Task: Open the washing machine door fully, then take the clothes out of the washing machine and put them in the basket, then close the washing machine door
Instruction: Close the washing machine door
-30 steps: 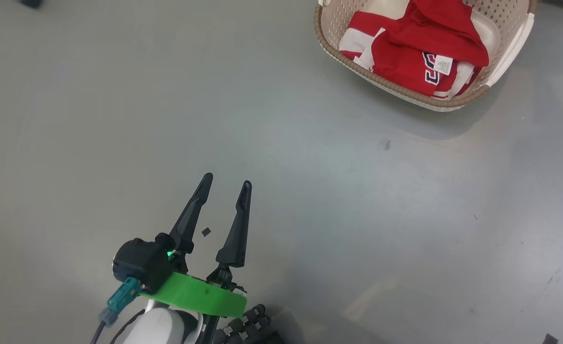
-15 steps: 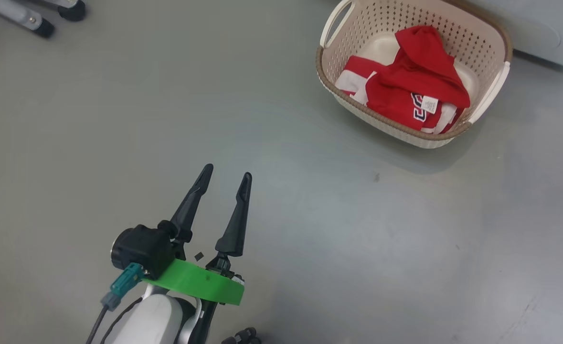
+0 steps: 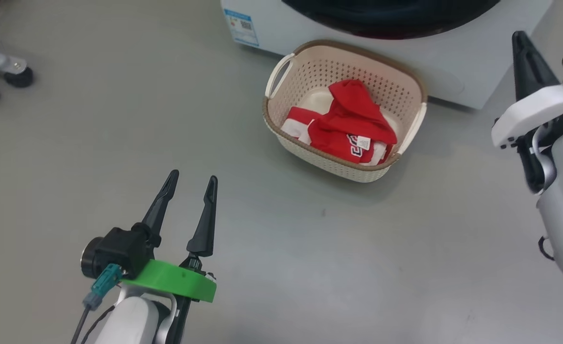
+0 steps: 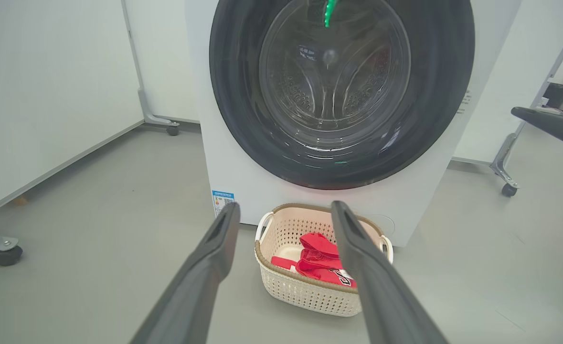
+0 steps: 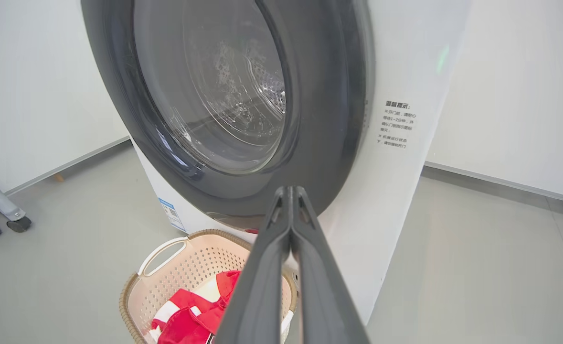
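Note:
The washing machine [image 3: 453, 71] stands at the top of the head view, and its black-rimmed door [image 4: 243, 119] lies against its front. The cream basket [image 3: 329, 165] sits on the floor right before it, with red and white clothes [image 3: 348, 129] inside. My left gripper [image 3: 193, 177] hovers open and empty at lower left, well short of the basket [image 4: 305, 296]. My right gripper [image 3: 517, 38] is shut and empty at the right, beside the machine. In the right wrist view its shut fingers [image 5: 288, 188] point at the door's [image 5: 214, 95] lower rim, above the basket [image 5: 190, 258].
Grey floor lies all around the basket. Wheeled feet of white panels stand at far left [image 3: 18, 76] and right of the machine [image 4: 508, 190]. White wall panels flank the machine on both sides.
The head camera has tilted up: the basket sits lower in view, and the washing machine and right arm have come into view. The left gripper stays open.

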